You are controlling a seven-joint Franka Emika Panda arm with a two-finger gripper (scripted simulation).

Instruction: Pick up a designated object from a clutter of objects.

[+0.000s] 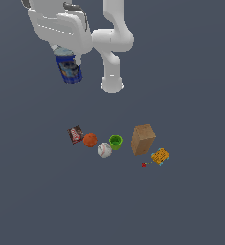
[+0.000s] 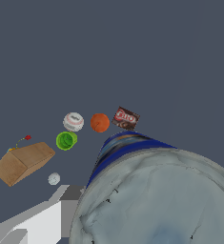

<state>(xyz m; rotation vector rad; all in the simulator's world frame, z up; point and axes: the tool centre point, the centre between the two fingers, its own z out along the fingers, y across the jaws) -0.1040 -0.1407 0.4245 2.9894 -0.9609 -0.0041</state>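
Observation:
The designated object, a blue can (image 1: 69,67) with a silver-grey top and printed label, hangs tilted high above the floor at the exterior view's upper left. My gripper (image 1: 68,60) is shut on it, and a light fingertip shows against its side. In the wrist view the can's silver top (image 2: 156,200) and blue side (image 2: 127,145) fill the near corner. Part of a white and grey finger (image 2: 42,221) shows beside the can. The rest of the clutter lies far below on the floor.
On the floor lie a dark red packet (image 1: 75,134), an orange ball (image 1: 90,139), a white baseball (image 1: 104,150), a green cup (image 1: 115,141), a brown cardboard box (image 1: 143,139) and a yellow-orange item (image 1: 160,156). The arm's white base (image 1: 112,81) stands behind them.

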